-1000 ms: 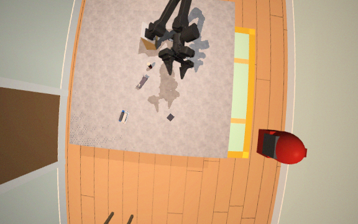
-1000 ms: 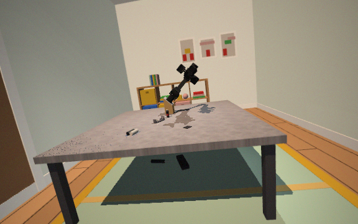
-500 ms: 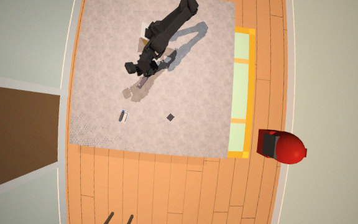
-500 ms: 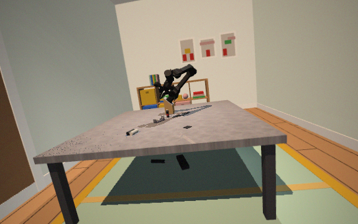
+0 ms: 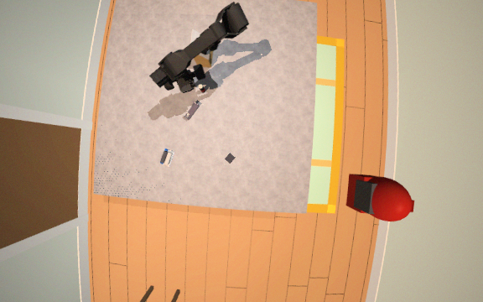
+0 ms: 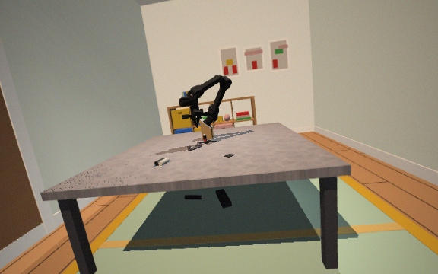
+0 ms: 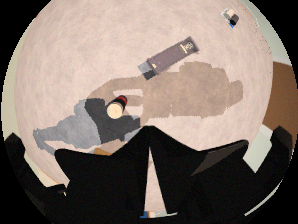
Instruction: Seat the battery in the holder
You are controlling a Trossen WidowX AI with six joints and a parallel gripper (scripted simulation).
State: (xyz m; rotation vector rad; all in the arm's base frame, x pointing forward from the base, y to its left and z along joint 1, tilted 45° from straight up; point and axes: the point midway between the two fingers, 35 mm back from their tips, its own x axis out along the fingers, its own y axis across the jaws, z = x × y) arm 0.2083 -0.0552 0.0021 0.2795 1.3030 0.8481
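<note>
In the top view's upper centre, a cylinder is set near an oblong stick on the table.

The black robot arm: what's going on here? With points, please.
The gripper [image 5: 193, 84] [image 6: 197, 126] [image 7: 148, 129] is shut and holds nothing, above the table [image 5: 267, 126] [image 6: 272, 148] [image 7: 75, 45]. What looks like the battery [image 5: 202, 88] [image 6: 204, 138] [image 7: 117, 109] stands upright near it, outside the long grey case [image 5: 192, 110] [image 6: 193, 147] [image 7: 172, 56], so seating looks undone.
</note>
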